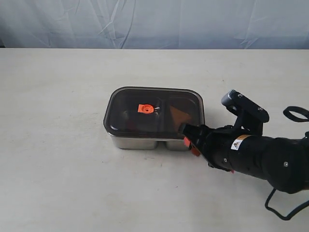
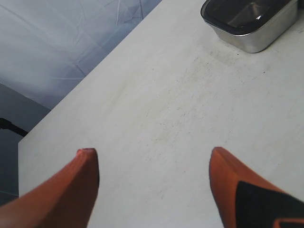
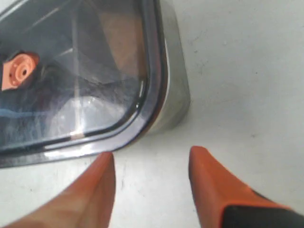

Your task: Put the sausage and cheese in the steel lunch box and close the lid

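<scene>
Steel lunch box (image 1: 140, 143) sits mid-table with the dark lid (image 1: 130, 104) seated on it. It lies at ten o'clock from the right gripper (image 1: 188, 137), just beside its spread, empty fingers (image 3: 213, 185). The left gripper (image 2: 154, 156) hangs well apart, jaws wide.

A small white sticker (image 1: 236, 144) with a yellow warning triangle sits on the right arm (image 1: 270, 162), just behind the right gripper (image 1: 185, 135). Any print beside the triangle is too small to read. No other writing is legible in any view.
</scene>
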Motion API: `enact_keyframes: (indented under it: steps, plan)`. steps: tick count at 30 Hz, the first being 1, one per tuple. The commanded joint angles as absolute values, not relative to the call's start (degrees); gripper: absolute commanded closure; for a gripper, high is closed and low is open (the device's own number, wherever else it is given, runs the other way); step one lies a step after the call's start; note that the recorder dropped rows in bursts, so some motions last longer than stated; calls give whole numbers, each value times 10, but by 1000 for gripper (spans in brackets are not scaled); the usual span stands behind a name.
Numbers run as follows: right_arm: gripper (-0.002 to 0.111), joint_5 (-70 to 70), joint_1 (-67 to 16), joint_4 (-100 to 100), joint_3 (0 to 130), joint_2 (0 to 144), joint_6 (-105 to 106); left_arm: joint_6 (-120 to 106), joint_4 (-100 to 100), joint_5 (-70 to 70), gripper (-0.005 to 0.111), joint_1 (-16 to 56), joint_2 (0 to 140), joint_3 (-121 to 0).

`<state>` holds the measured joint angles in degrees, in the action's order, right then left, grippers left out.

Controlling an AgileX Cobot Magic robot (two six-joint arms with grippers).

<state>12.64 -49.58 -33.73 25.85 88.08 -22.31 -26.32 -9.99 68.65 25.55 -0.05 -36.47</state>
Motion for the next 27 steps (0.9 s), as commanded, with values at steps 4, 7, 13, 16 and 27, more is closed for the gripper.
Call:
enact_keyframes:
  steps: [4,7,13,16,27]
  plan:
    - [108,-11,-493,-332,253,833,-114,-257,-100,681,44,259,0,-368]
    - [108,-34,-493,-314,253,798,-111,-257,-100,681,44,259,0,-368]
    - [108,-35,-493,-297,255,705,-105,-257,-100,681,44,259,0,-368]
    - [108,-26,-493,-281,255,657,-103,-257,-100,681,44,259,0,-368]
    - [108,4,-493,-210,255,611,-102,-258,-104,674,44,259,0,-368]
